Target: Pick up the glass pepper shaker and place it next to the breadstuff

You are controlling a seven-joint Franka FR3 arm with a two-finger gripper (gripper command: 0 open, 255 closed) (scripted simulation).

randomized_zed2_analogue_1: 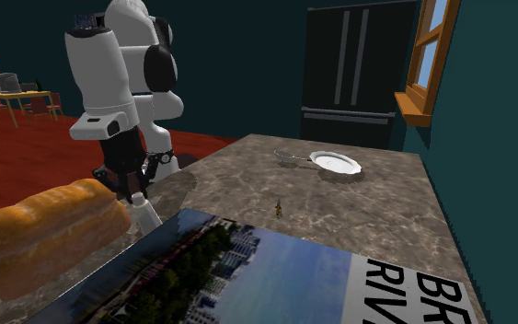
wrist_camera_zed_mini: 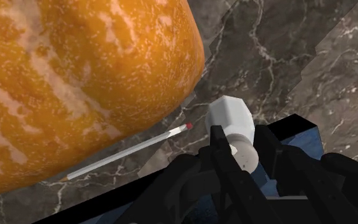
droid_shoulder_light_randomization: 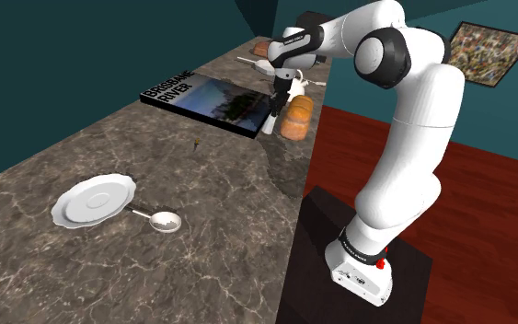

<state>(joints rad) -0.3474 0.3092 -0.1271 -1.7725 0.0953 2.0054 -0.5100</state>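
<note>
So the arm comes up off its stand (droid_shoulder_light_randomization: 358, 267), folds over at a high elbow and reaches across to the marble counter (droid_shoulder_light_randomization: 238, 230). The wrist is bent so the hand points pretty much straight down. The gripper (droid_shoulder_light_randomization: 275, 109) is clamped on the pepper shaker (droid_shoulder_light_randomization: 268, 124), which is drawn plain whitish grey here. In the wrist view you can see the two black fingers (wrist_camera_zed_mini: 217, 149) pressed on either side of its round cap, with the faceted body (wrist_camera_zed_mini: 230, 116) sticking out past the fingertips.

The shaker hangs down from the gripper (randomized_zed2_analogue_1: 135, 191) with its lower end right at counter level. I honestly can't tell if it's touching the surface or not.

Just to one side of the gripper is the big golden bread loaf (wrist_camera_zed_mini: 75, 83), really close, near the shaker (randomized_zed2_analogue_1: 146, 216) but apart from it. On the gripper's other side is the corner of a large book (droid_shoulder_light_randomization: 211, 101) with a river photo on the cover, lying flat. A thin white stick with a red tip (wrist_camera_zed_mini: 130, 151) lies on the counter between the shaker and the loaf (randomized_zed2_analogue_1: 50, 235).

Well away from the gripper, further along the counter, there's a white plate (droid_shoulder_light_randomization: 96, 201) and a spoon (droid_shoulder_light_randomization: 160, 219) beside it
</note>
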